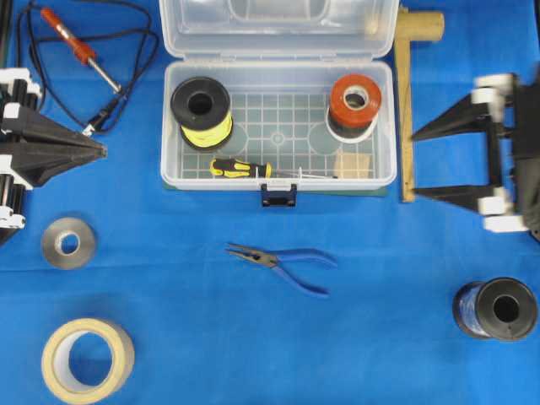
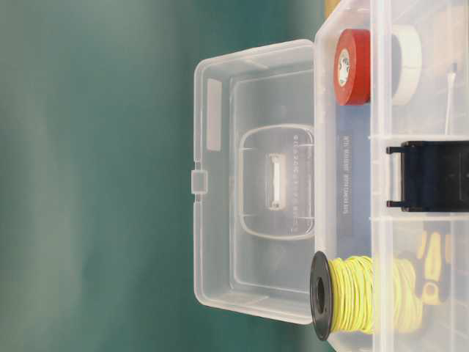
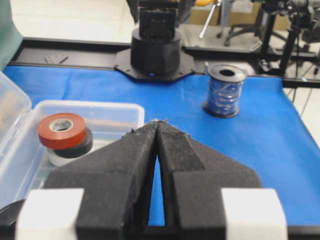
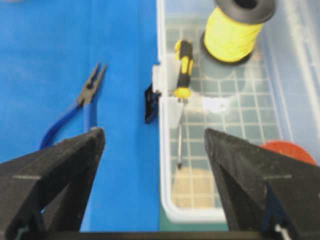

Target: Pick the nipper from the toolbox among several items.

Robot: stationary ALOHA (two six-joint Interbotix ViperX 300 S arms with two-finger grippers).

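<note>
So the toolbox sat open in the middle of the blue cloth, lid flipped back away from the latch, and everything below is placed relative to it. The nipper wasn't in the box at all: it lay flat on the cloth just out in front of the latch, dark jaws pointing toward the left arm's side, blue handles splayed toward the right arm's side. Nothing was touching it.

Inside the toolbox there was a yellow wire spool in the corner nearer the left arm, a stack of tape rolls with the red one on top in the opposite corner, and the yellow-and-black screwdriver lying along the front wall right behind the latch.

The left gripper was parked well off the left end of the box, fingers pressed together to a point, holding nothing. The right gripper sat off the other end, spread wide and empty; in its wrist view the fingers framed the front wall of the box, with the nipper on the cloth outside it.

Other stuff around the toolbox: an orange-handled soldering iron beyond its left end near the lid, a grey tape roll and a beige tape roll out front on the left side, and a blue wire spool out front on the right.
</note>
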